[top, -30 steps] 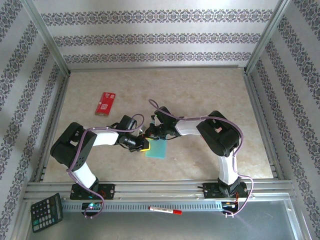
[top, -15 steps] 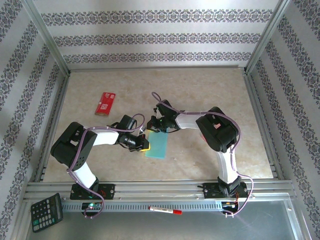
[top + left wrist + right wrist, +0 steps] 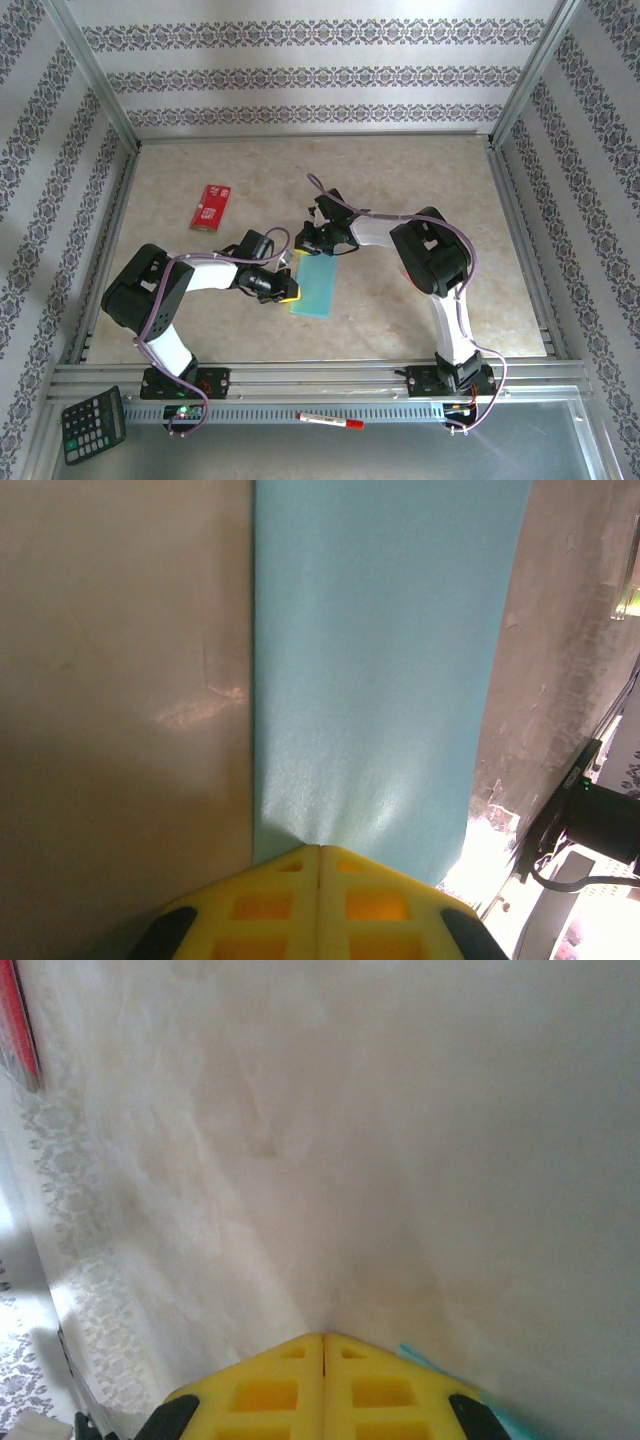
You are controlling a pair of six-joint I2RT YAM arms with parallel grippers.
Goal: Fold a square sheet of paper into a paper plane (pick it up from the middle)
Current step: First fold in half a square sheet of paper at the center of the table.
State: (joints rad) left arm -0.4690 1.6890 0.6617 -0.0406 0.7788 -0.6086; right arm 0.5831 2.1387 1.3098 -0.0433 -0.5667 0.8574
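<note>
Two end effectors, both with fingers pressed together and nothing clamped. The left end effector [image 3: 320,865] rests its tips on the paper's [image 3: 380,660] 9 o'clock edge, and the right end effector [image 3: 323,1352] sits at its 12 o'clock end. The paper lies flat mid-worktop [image 3: 400,180], folded narrow. It looks thin, light and limp, and likely to slide. Pinning one end and lifting a long edge near its middle seems safest.

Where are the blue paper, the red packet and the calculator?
blue paper [image 3: 318,290], top view, middle of the sheet.
red packet [image 3: 211,206], top view, middle of the packet.
calculator [image 3: 93,425], top view, on its keypad.
</note>
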